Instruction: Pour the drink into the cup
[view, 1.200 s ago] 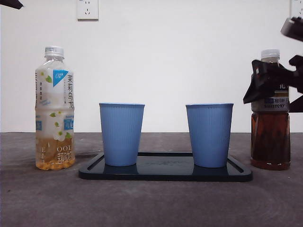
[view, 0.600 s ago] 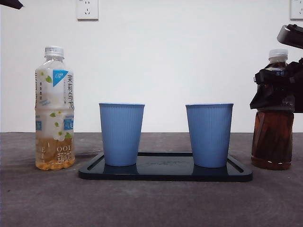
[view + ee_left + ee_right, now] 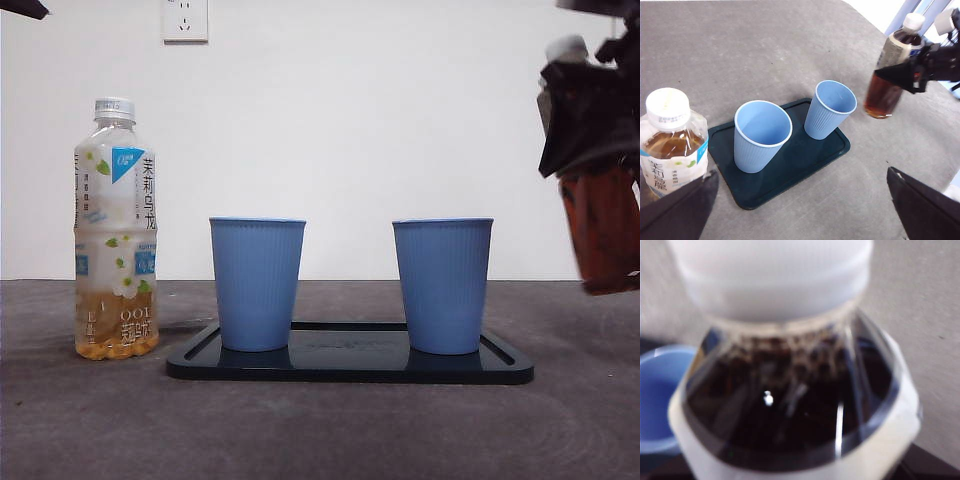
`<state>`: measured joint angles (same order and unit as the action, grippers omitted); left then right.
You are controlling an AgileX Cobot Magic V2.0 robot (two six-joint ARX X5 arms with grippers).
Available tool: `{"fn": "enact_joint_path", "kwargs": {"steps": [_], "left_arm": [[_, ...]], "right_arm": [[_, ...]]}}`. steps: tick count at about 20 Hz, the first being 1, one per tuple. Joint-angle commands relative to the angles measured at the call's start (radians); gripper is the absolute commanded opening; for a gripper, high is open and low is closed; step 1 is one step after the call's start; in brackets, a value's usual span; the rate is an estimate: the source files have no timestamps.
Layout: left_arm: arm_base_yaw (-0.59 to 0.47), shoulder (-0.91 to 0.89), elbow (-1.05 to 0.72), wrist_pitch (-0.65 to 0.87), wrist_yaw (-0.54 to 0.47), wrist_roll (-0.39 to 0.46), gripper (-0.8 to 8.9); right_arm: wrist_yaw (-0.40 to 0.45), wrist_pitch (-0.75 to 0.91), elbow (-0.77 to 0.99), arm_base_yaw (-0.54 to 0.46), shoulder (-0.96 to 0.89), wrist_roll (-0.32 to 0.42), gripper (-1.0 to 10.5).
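Note:
A bottle of dark drink (image 3: 605,230) with a white cap hangs clear of the table at the far right, leaning slightly. My right gripper (image 3: 590,120) is shut around its upper body. In the left wrist view the same bottle (image 3: 887,75) sits in that gripper (image 3: 917,75), beside the tray. It fills the right wrist view (image 3: 790,390), with a blue cup's rim (image 3: 655,400) at one edge. Two empty blue cups (image 3: 257,285) (image 3: 442,285) stand upright on a dark tray (image 3: 350,368). My left gripper (image 3: 801,172) waits open, high above the cups.
A pale tea bottle (image 3: 116,230) with a white cap stands upright on the grey table, left of the tray, and shows close in the left wrist view (image 3: 670,140). The waiting arm's black tip (image 3: 22,8) shows at the top left corner.
My right gripper closed on the dark bottle and raised it off the table. The bottle now hangs higher and leans a little. Cups, tray and pale bottle stayed put.

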<state>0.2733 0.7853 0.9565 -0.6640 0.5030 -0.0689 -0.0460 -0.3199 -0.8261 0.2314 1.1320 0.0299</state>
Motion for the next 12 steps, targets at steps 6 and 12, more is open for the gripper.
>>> {"fn": "enact_joint_path", "kwargs": {"steps": [6, 12], "left_arm": [[0.004, 0.006, 0.023, 0.005, 0.002, 0.009, 5.58], [0.004, -0.003, 0.023, 0.007, 0.002, 0.011, 5.57]], "right_arm": [[0.275, -0.315, -0.251, 0.139, 0.032, 0.158, 2.6], [0.504, -0.48, -0.388, 0.256, 0.2, 0.226, 2.6]]}}
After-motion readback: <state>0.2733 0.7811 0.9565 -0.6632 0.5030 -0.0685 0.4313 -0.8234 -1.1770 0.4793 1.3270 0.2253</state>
